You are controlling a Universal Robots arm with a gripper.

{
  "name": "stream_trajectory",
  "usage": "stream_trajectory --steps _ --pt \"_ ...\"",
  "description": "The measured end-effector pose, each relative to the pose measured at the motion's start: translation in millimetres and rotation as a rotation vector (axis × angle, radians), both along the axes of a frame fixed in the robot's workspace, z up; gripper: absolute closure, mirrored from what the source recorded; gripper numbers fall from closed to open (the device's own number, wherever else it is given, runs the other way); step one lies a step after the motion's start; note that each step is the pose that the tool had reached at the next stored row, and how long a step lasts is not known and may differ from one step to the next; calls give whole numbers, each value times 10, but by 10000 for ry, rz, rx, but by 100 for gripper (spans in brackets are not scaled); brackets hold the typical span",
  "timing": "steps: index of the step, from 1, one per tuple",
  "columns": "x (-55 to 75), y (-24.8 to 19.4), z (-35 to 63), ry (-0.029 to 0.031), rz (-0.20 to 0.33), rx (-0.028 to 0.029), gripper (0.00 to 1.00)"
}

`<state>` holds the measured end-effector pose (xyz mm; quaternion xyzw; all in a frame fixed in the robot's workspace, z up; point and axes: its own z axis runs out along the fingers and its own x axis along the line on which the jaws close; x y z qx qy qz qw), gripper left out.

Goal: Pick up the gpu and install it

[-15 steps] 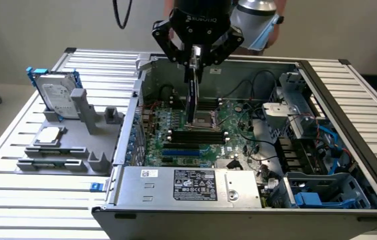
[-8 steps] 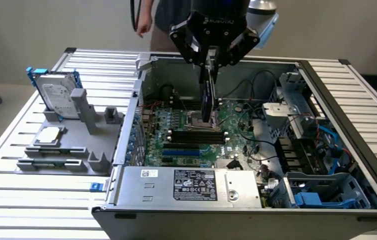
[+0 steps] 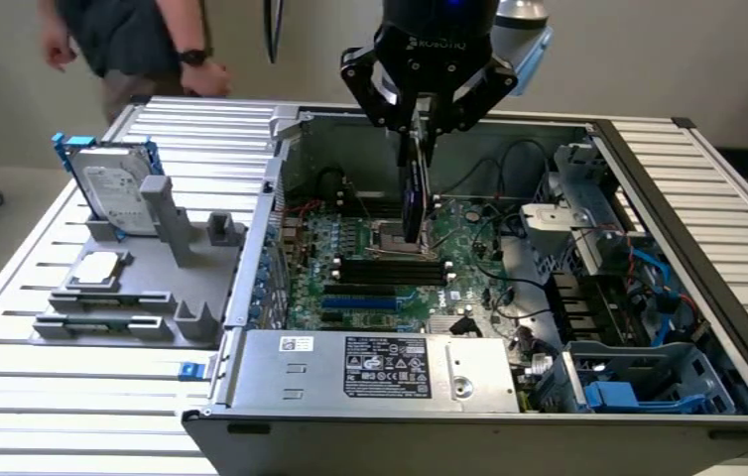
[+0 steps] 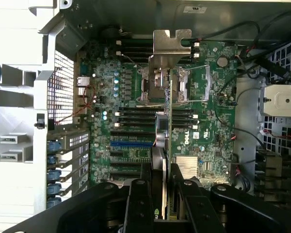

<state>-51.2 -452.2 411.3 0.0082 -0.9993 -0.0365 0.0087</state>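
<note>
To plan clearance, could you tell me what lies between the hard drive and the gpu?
In the exterior view, a grey post and the open case's side wall stand between the hard drive and the gpu.

The gpu (image 4: 169,131) is shown in black with a silver end. The tool (image 3: 424,127), at upper centre of the exterior view, is coloured black. The bench (image 3: 57,397) is patterned with pale ribbed stripes.
</note>
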Motion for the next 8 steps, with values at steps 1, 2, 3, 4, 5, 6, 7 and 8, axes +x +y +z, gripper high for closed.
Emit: stream_trajectory --steps 1,2,3,4,5,6,7,8 --pt "0 0 0 0 0 0 74" --pt "0 0 0 0 0 0 74" --pt "0 0 0 0 0 0 74" --pt "0 0 0 0 0 0 74" --pt "0 0 0 0 0 0 74" --pt "0 0 0 0 0 0 74" --pt "0 0 0 0 0 0 74" --pt "0 1 0 -3 0 1 74"
